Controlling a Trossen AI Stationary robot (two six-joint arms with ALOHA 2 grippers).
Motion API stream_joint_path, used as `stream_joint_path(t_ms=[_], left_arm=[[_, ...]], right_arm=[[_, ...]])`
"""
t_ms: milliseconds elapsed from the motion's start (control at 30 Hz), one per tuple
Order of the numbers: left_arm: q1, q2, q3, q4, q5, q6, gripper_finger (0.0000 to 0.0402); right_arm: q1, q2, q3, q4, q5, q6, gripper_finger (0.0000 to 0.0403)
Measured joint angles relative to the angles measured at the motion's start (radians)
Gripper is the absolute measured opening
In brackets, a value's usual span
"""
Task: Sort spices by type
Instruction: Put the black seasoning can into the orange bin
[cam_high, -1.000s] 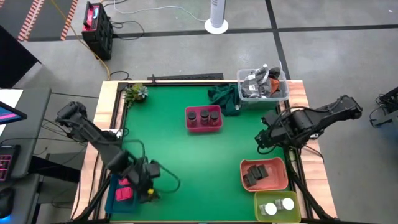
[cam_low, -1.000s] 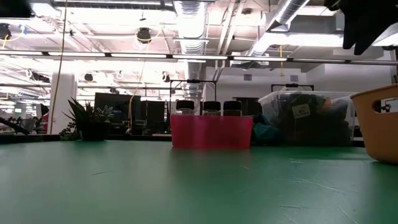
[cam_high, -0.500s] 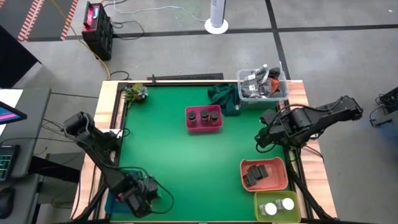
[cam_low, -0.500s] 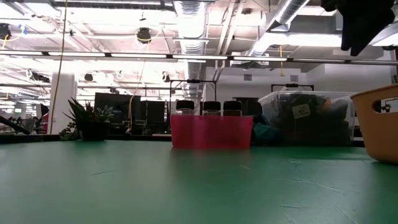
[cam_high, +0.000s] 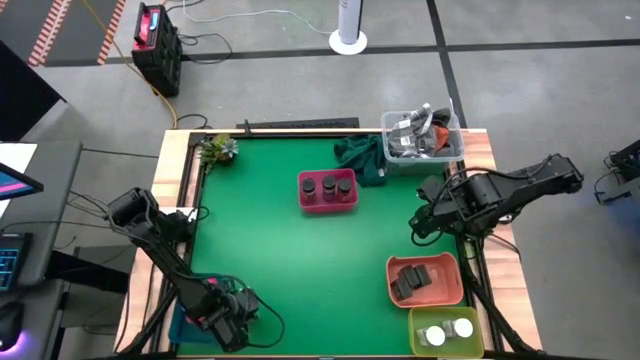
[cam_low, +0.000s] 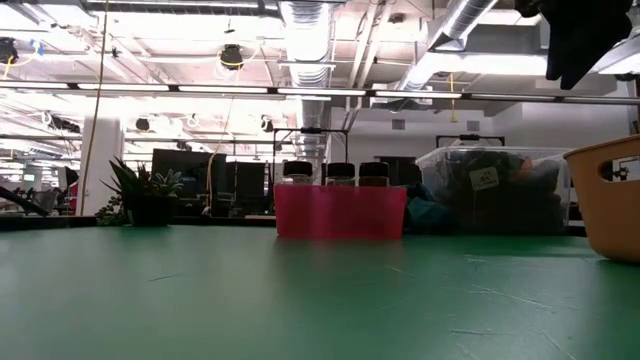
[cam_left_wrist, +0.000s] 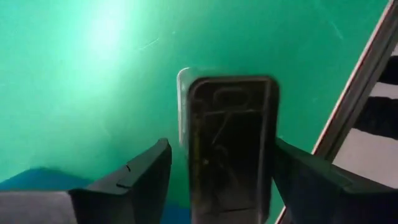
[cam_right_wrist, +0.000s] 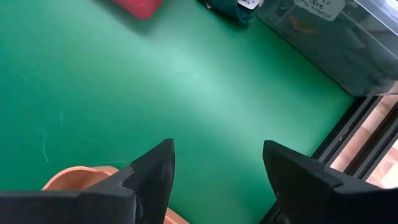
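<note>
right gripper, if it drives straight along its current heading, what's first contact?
Probably bare green table: the open right gripper points at empty mat, with the clear plastic tub off to one side and the orange tray just beneath. Depth is unclear.

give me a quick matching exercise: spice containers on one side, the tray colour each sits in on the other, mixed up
Things:
1. dark brown round jars
2. dark grey boxes
3. white-capped round jars

Tray colours:
A. green
B. pink
C. orange

Right pairs: 1-B, 2-C, 3-A
</note>
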Motion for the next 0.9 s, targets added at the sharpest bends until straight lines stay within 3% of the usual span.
stream_joint_path(t_ms=[133,367,500,667,900], left_arm=[[0.000,-0.002,0.000,-0.003,-0.036,0.001,0.0229],[0.004,-0.008,0.000,-0.008,-0.088,-0.010,0.0148],[0.023,-0.012,0.000,-0.011,-0.083,0.052,0.0115],[0.087,-0.014,0.000,-0.032,-0.053,0.154,0.0120],[0.241,-0.021,0.000,-0.043,0.006,0.409,0.0134]], right_arm=[[0.000,0.000,0.000,0.000,0.000,0.000,0.0272],[0.000,0.000,0.000,0.004,0.000,-0.008,0.0272],[0.000,0.000,0.000,0.018,0.000,-0.009,0.0272],[0.000,0.000,0.000,0.026,0.000,-0.009,0.0272],[0.008,0.000,0.000,0.110,-0.013,-0.008,0.0272]])
